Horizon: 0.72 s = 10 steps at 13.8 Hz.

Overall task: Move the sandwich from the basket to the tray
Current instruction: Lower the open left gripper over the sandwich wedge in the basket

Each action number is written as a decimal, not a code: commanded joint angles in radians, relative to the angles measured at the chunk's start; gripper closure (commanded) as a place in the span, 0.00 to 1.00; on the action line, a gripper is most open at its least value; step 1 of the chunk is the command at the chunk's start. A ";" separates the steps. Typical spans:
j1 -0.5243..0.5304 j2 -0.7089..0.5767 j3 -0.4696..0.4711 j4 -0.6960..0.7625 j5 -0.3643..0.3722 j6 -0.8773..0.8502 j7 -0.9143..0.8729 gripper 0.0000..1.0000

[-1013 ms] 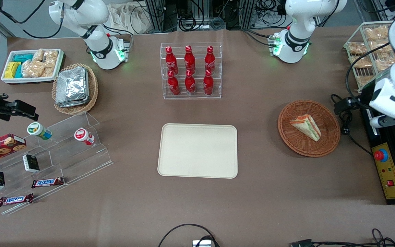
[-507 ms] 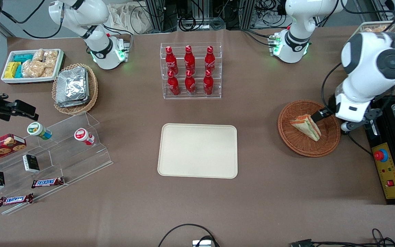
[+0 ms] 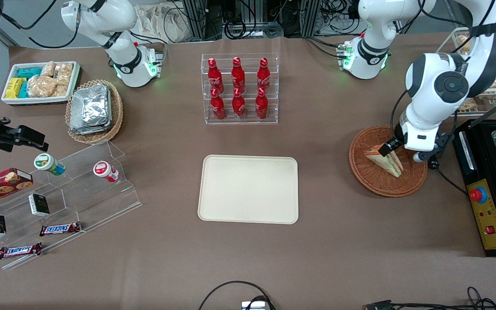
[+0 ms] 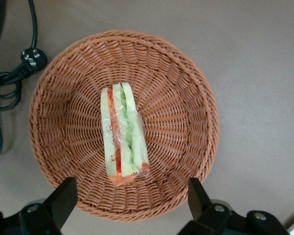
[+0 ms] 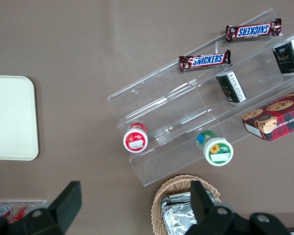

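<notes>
The sandwich (image 3: 386, 160) is a wedge of white bread with orange, red and green filling, lying in the round reddish-brown wicker basket (image 3: 373, 185) toward the working arm's end of the table. My left gripper (image 3: 403, 151) hovers above the basket, open, with nothing between its fingers. In the left wrist view the sandwich (image 4: 123, 132) lies on edge in the middle of the basket (image 4: 186, 98), and the two black fingertips (image 4: 63, 198) stand wide apart over the basket's rim. The cream tray (image 3: 248, 189) lies flat mid-table; one end of the tray (image 5: 10, 117) shows in the right wrist view.
A black cable and plug (image 4: 32, 58) lie on the table beside the basket. A black control box with a red button (image 3: 478, 194) sits at the table's working-arm end. A clear rack of red bottles (image 3: 239, 88) stands farther from the front camera than the tray.
The left arm has swung in from the table's end over the basket, bringing the open gripper above the sandwich. The sandwich and basket have not moved.
</notes>
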 commanded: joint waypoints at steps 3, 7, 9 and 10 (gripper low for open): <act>0.011 -0.007 0.001 -0.103 0.018 0.126 -0.034 0.00; 0.018 0.022 0.006 -0.126 0.028 0.175 -0.046 0.00; 0.032 0.037 0.006 -0.146 0.029 0.224 -0.046 0.00; 0.034 0.046 0.006 -0.151 0.029 0.244 -0.046 0.00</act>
